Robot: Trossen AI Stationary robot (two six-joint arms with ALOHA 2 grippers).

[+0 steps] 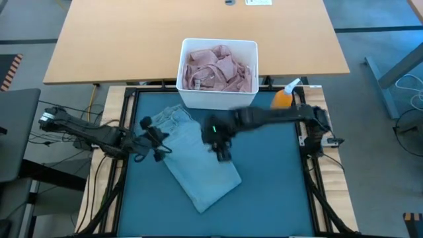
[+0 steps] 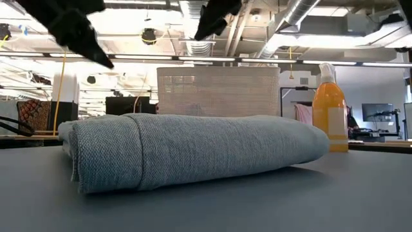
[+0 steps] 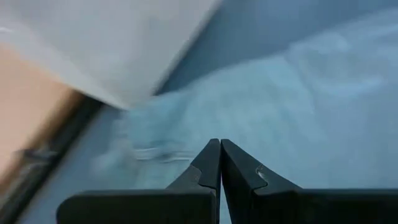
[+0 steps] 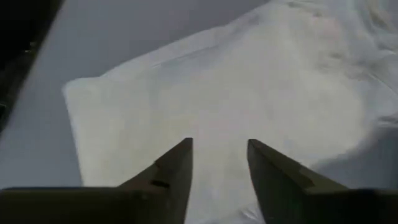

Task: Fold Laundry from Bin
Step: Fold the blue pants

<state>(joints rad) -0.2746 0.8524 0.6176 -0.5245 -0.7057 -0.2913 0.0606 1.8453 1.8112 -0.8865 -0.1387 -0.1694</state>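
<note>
**Folded jeans on the mat, pink shirt in the bin**

The white rectangular plastic bin [image 1: 219,99] stands at the far edge of the teal-blue mat [image 1: 271,185] on the worktop, holding crumpled dusty pink cloth [image 1: 218,69]. Just near of it lie folded light blue denim jeans [image 1: 198,165]. The right gripper [image 1: 221,151] hovers over them, jaws partly open and empty. The left gripper [image 1: 158,149], jaws shut and empty, is at the jeans' left edge. An orange spray bottle [image 1: 284,97] stands right of the bin.

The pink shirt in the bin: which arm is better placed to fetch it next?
Probably the right. Its tool is open above the folded jeans, near the bin holding the pink shirt. The left tool is shut at the jeans' edge, farther away.
</note>
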